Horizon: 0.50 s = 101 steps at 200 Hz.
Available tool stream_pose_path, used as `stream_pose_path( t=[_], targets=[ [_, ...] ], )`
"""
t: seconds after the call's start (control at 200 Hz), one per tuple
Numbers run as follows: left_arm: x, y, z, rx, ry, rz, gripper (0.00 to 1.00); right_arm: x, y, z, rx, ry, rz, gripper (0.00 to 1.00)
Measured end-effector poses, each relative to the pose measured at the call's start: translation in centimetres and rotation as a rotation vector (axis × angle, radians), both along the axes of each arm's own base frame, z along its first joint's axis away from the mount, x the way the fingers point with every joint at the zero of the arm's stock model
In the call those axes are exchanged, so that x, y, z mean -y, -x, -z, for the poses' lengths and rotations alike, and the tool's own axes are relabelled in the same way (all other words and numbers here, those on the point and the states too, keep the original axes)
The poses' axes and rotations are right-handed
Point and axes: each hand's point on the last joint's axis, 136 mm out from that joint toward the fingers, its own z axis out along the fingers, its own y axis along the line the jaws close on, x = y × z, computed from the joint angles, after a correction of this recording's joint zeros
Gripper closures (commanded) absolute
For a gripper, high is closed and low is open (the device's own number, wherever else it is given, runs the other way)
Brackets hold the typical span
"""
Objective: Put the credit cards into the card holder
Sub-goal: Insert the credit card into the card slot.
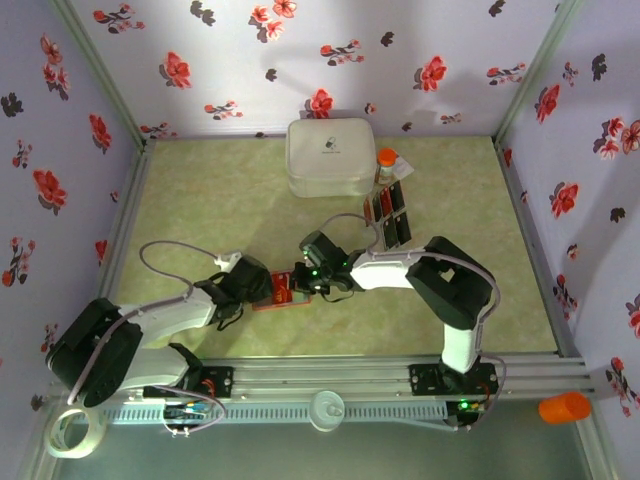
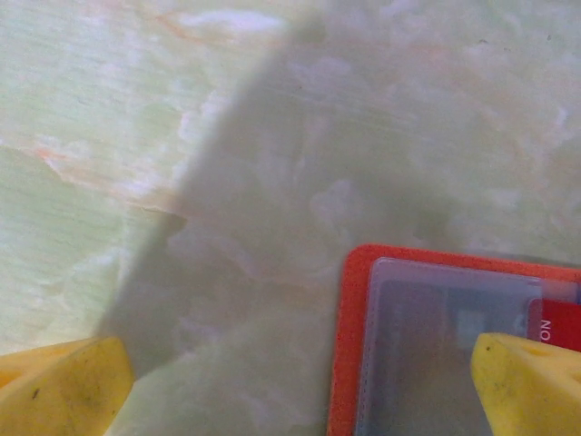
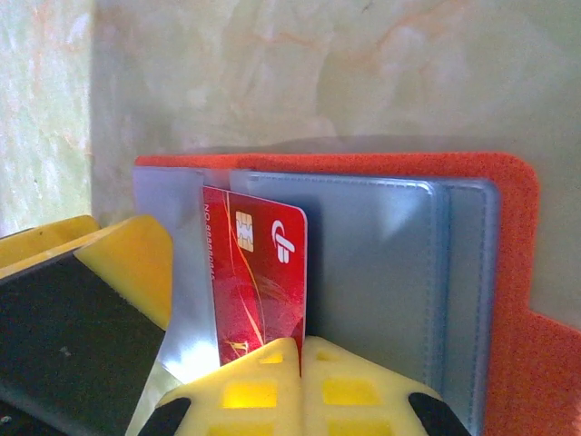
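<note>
Plainly clamped the red card (image 3: 259,272) in the right gripper (image 3: 300,368), with both yellow fingers shut tight on its lower edge at the bottom centre of the right wrist view. Held that card nearly flat close against the blue-grey inside of the open orange wallet (image 3: 381,272), left of centre, not visibly tucked under any lip; could not tell whether actually touching. Spread the left gripper (image 2: 295,386) wide, with one yellow finger at the lower left of the left wrist view over bare table (image 2: 182,136) and the other at the lower right over the wallet's clear window; could not tell whether pressing down or merely hovering. Left the other cards (image 1: 390,215) in rows, upper right of centre in the overhead view, near the white case (image 1: 330,157).

Judged the main risk as a missed slot: might have skated the card's edge over the pocket rather than into it, for want of a visible opening there. Might also have shoved the wallet across the smooth table if not pinned. Might have bowed or twisted the thin card out of so narrow a pinch under any sideways push. Crowded both grippers together at the lower centre of the overhead view, so risked a knock as well.
</note>
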Motion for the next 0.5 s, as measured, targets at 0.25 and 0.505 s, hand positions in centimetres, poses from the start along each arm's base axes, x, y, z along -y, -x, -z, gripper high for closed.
stream_pose_path(
  t=[0.25, 0.505],
  targets=[
    [0.0, 0.0, -0.2, 0.011, 0.014, 0.001, 0.00, 1.3, 0.6, -1.2, 0.025, 0.070, -0.053, 0.60],
    [0.1, 0.0, -0.2, 0.012, 0.016, 0.002, 0.00, 4.4, -0.1, -4.4, 0.104, 0.137, -0.046, 0.57]
  ],
)
